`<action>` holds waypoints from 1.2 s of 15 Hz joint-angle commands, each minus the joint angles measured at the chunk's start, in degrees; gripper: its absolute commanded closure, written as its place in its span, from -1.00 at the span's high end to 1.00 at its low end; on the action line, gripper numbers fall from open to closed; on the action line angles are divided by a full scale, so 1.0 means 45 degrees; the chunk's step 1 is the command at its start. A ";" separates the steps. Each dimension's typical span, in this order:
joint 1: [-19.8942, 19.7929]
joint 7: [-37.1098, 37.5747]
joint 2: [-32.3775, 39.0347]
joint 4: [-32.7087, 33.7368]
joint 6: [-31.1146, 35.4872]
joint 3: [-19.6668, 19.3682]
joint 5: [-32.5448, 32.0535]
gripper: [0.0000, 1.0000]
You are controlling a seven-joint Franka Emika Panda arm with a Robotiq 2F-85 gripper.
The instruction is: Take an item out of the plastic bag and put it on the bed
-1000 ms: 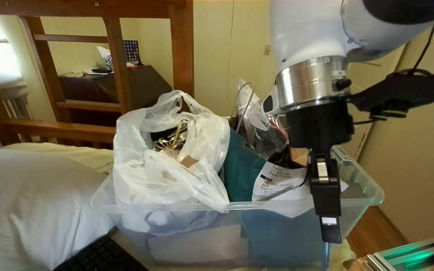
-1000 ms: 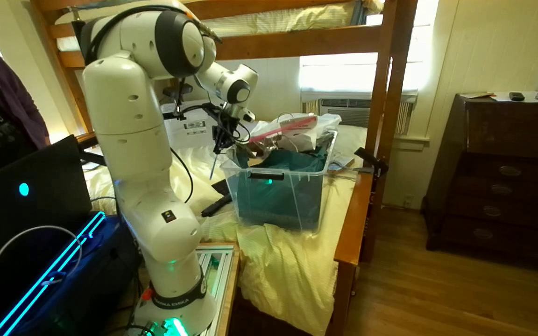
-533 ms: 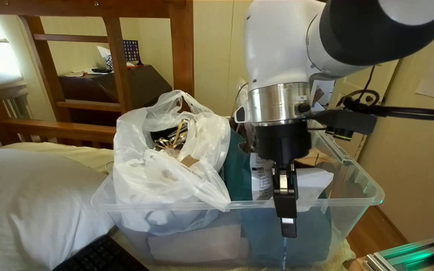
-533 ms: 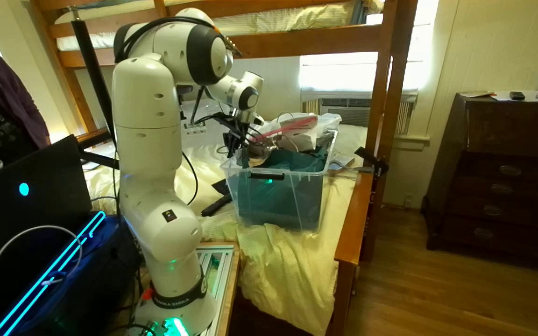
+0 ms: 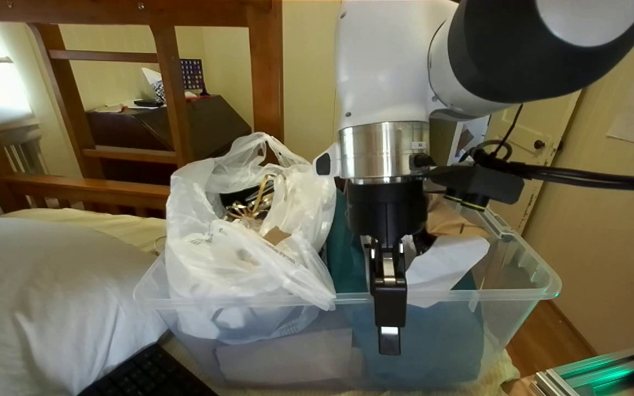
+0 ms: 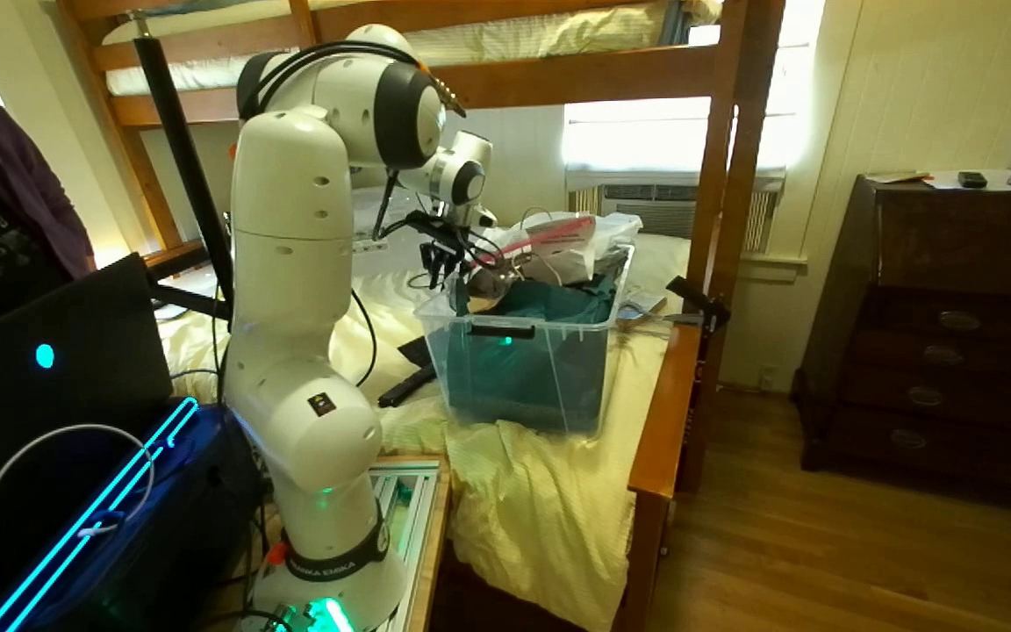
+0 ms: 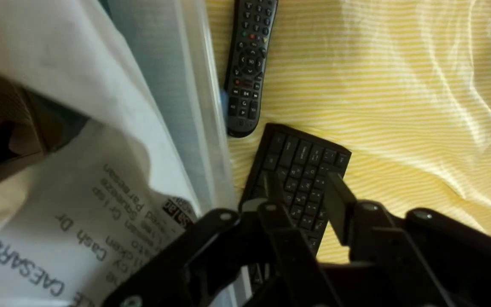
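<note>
The white plastic bag [image 5: 240, 258] stands open in the left half of the clear bin [image 5: 531, 280] in an exterior view. Gold and dark items [image 5: 251, 206] show in its mouth. White bedding of the bed [image 5: 47, 308] lies left of the bin. The bed's yellow-striped sheet [image 6: 514, 500] spreads under and around the bin. My gripper [image 5: 389, 344] points down beside the bin wall, right of the bag. In the wrist view my gripper [image 7: 305, 192] has its fingers apart with nothing between them, above a black keyboard [image 7: 301, 170].
A black remote [image 7: 247, 68] lies beside the bin wall, with a small blue patch [image 7: 224, 102] by it; I cannot tell what it is. A teal bag [image 6: 549, 303] and a paper with print [image 7: 79, 238] are in the bin. Brown wooden bed posts [image 6: 738, 175] stand behind.
My gripper has moved left toward the plastic bag in an exterior view. The thin light-blue stick that showed below its fingertips no longer shows there.
</note>
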 commanded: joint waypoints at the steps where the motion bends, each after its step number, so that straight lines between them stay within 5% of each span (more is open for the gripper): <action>1: 0.0192 -0.0625 -0.0324 -0.0012 0.0811 -0.0199 -0.0194 0.23; 6: -0.0059 -0.0616 -0.2555 0.0079 0.0634 -0.0025 0.0657 0.96; 11: -0.0467 0.2059 -0.5551 0.0230 -0.0162 -0.0339 0.1442 1.00; 17: -0.1568 0.5482 -0.7200 0.1769 -0.4858 -0.0269 0.0728 1.00; 18: -0.1513 0.4487 -0.6972 0.1318 -0.3574 -0.0101 0.1128 1.00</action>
